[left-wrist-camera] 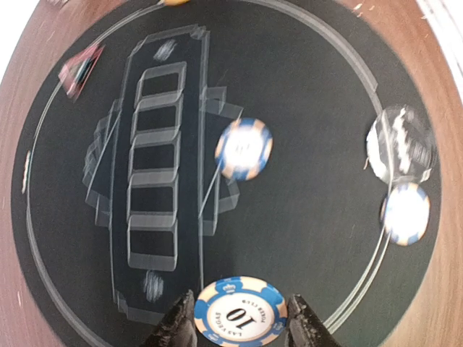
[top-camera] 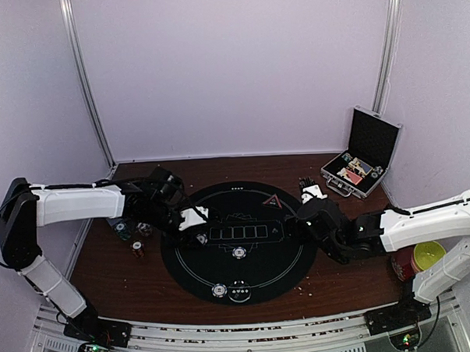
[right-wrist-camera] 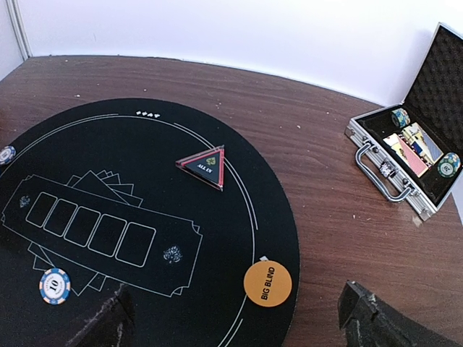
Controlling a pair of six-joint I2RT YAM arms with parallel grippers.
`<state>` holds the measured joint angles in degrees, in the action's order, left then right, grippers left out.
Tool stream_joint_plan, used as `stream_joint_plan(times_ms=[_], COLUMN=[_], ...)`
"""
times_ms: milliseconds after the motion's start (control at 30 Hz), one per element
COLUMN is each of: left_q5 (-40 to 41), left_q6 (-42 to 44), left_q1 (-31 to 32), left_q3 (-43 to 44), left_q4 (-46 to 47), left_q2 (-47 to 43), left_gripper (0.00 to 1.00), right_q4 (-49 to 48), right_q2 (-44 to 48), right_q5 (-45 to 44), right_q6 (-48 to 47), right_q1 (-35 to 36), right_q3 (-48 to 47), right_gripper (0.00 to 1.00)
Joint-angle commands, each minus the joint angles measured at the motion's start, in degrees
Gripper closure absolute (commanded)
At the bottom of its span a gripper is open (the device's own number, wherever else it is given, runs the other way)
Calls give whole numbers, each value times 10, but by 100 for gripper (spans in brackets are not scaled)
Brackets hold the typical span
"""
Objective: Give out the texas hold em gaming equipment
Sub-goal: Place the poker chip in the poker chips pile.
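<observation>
A blue-and-white poker chip [left-wrist-camera: 239, 313] marked 10 sits between the fingers of my left gripper [left-wrist-camera: 241, 302], which is shut on it just above the black round mat [top-camera: 259, 280]. From above, this gripper [top-camera: 200, 235] is over the mat's left side. Two more blue chips [left-wrist-camera: 244, 148] [left-wrist-camera: 405, 213] lie on the mat. My right gripper [right-wrist-camera: 236, 289] stands open over the mat's right edge, with the orange disc [right-wrist-camera: 268, 283] lying between its fingers. The red triangle marker [right-wrist-camera: 205, 166] rests on the mat further back. The blue disc cannot be made out.
The silver-edged black case [top-camera: 364, 159] lies open at the back right with chips and cards in it. Several loose chips [top-camera: 137, 246] sit on the wooden table left of the mat. The yellow bowl [top-camera: 428, 253] and the red bowl [top-camera: 400, 266] stand by the right arm.
</observation>
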<state>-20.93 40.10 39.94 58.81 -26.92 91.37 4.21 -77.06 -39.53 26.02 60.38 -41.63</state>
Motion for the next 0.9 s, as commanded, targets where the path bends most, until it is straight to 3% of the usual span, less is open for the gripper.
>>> stream_joint_plan(times_ms=[0,200,367,867], left_q5=[15,21,32,86], left_q6=[-18,-29,-33,-32], left_q1=[56,99,117,124], left_q3=[73,188,235,233], left_q4=[6,-22,-27,-10], left_q2=[74,201,240,268], left_gripper=[59,59,59,57], right_q4=[-10,-10,-11,-14], right_q2=[17,36,54,66], right_q5=[-33,-51,-48,-38], right_q6=[13,18,21,20], right_q1=[-3,-6,-7,-7], right_q3=[11,19,25,28], right_gripper=[0,0,0,0])
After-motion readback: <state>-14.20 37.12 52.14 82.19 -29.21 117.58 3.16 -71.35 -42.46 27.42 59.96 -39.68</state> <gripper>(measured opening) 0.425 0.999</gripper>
